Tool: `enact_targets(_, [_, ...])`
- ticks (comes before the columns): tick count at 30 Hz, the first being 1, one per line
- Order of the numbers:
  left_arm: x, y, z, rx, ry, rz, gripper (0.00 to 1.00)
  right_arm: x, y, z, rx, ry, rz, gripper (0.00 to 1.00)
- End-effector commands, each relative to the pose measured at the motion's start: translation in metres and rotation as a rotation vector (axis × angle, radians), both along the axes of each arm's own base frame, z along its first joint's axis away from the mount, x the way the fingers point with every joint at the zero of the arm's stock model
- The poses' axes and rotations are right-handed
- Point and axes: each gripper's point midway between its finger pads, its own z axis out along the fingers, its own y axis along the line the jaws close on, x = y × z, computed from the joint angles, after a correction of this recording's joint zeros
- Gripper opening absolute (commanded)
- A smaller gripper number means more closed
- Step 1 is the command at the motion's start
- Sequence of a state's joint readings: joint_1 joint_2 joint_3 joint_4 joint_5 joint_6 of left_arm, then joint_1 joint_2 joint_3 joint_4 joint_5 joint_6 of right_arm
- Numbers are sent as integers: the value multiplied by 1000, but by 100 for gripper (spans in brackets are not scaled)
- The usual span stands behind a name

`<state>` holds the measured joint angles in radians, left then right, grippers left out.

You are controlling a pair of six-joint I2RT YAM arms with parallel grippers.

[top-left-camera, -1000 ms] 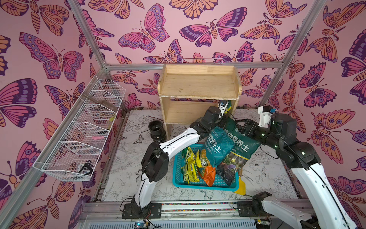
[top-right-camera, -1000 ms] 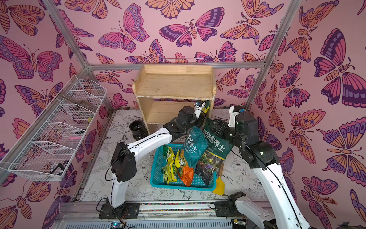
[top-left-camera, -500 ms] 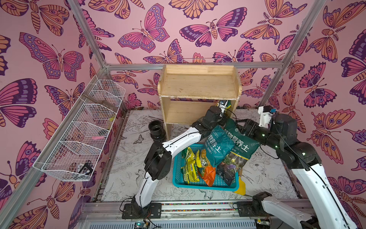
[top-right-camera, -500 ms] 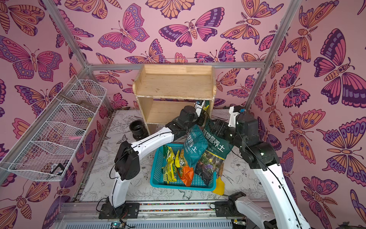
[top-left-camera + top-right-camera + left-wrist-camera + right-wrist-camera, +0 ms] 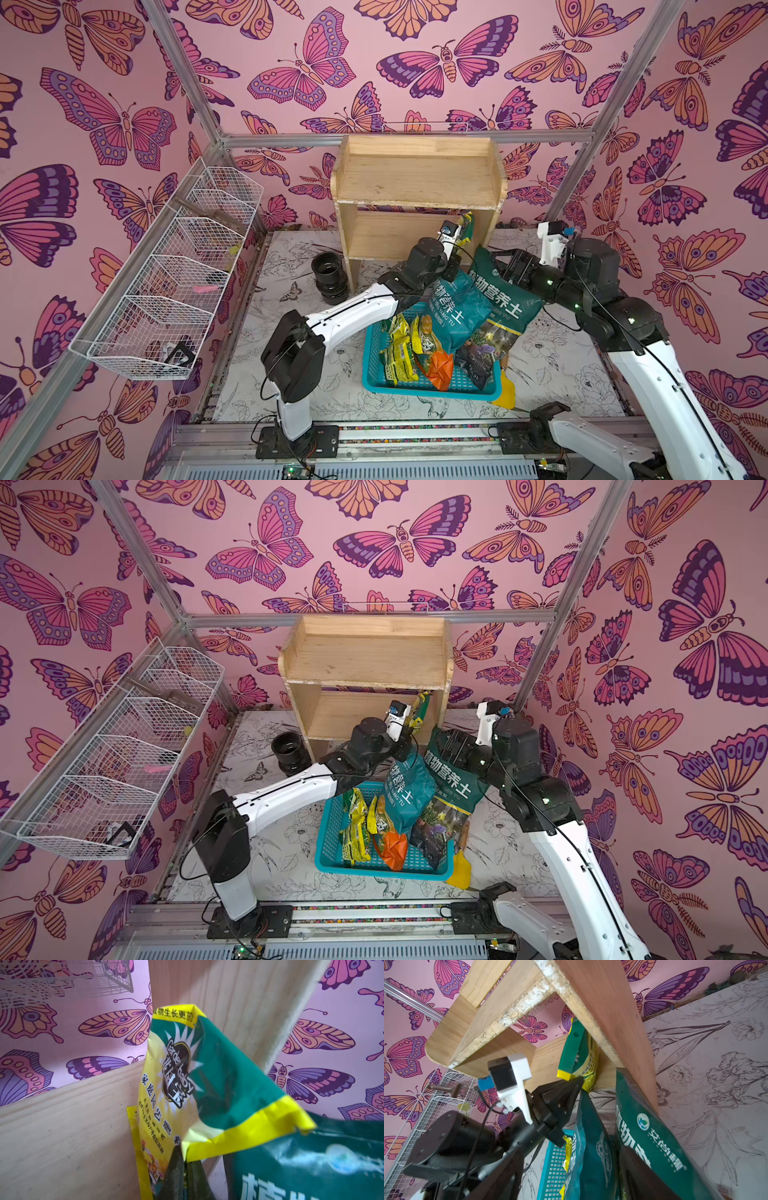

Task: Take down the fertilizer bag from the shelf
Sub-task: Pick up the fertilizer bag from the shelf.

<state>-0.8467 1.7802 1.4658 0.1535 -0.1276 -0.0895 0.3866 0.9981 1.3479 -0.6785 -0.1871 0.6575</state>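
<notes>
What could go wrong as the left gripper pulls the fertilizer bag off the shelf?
The left gripper pinches only the yellow corner seam of the fertilizer bag, so it may slip free. The bag sits beside the side panel of the shelf with the teal soil bag leaning just in front, so pulling could snag on either.

Left pincer shuts on the bag
The left pincer (image 5: 184, 1157), part open a second ago, now pinches the fertilizer bag (image 5: 218, 1084) by its yellow edge inside the shelf (image 5: 415, 178); the left arm (image 5: 353, 307) has drawn its elbow leftward.
</notes>
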Motion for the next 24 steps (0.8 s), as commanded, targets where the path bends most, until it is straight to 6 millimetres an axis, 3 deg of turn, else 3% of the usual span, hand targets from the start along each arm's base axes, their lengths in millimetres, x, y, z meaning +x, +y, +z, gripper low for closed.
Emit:
enact_targets(1, [-8,12,19,-27,-54,16,0,9,17,-3,52,9,50,73])
enact_targets(8, [-13,19,15,-20,-55,17,0,33,51,-4,38,-3,78,81])
enact_targets(16, [-13,18,16,-20,-67,15,0,76,54,-10,41,-33,-35,82])
enact_targets(24, [-13,17,17,-18,-80,7,0,99,67,-8,58,-55,-44,80])
